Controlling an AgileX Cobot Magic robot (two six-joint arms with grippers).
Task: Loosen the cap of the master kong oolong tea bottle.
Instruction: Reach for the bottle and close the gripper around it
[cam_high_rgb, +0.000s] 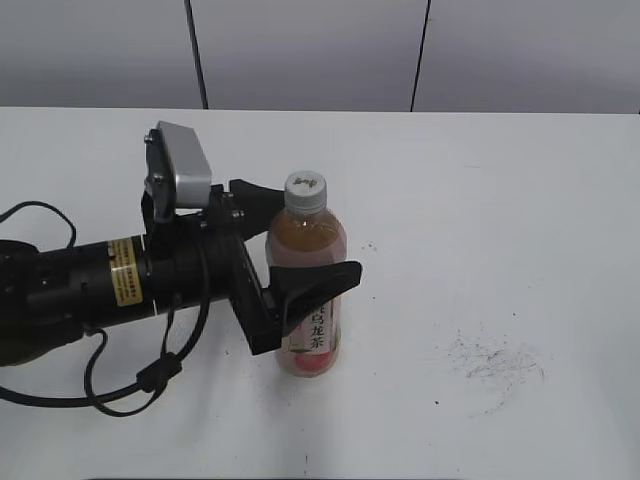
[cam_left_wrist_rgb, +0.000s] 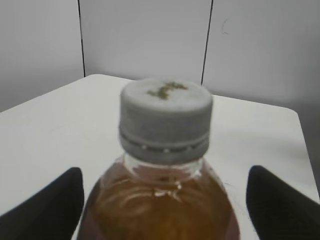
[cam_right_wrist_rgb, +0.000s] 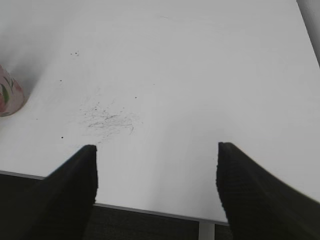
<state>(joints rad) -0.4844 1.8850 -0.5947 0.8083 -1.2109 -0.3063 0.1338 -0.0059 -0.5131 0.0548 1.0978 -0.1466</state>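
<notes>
1. White table (cam_high_rgb: 520, 200): carried everything; showed a patch of dark scuff marks (cam_high_rgb: 495, 360) toward its right near edge.
2. Left arm (cam_high_rgb: 90, 285): lay low across the left half of the table, reaching toward the middle.
3. Master kong oolong tea bottle (cam_high_rgb: 306, 240): stood upright near the table's middle, slightly toward the near edge, amber tea visible above the pink label.
4. Left gripper (cam_high_rgb: 300, 235): spread wide around the bottle's body, one finger behind and one in front; gripping nothing, gaps visible on both sides in the wrist view.
5. Right gripper (cam_right_wrist_rgb: 156, 165): released and empty, hovering over the near edge of the table, well apart from the bottle; absent from the exterior view.
6. Cap (cam_left_wrist_rgb: 165, 120): seated on the neck, ring beneath apparently intact, judged not yet loosened.
7. Advice for the step: close the left fingers squarely on the bottle's body, firmly enough to stop rotation without crushing; only then bring the right gripper down centred over the cap.
</notes>
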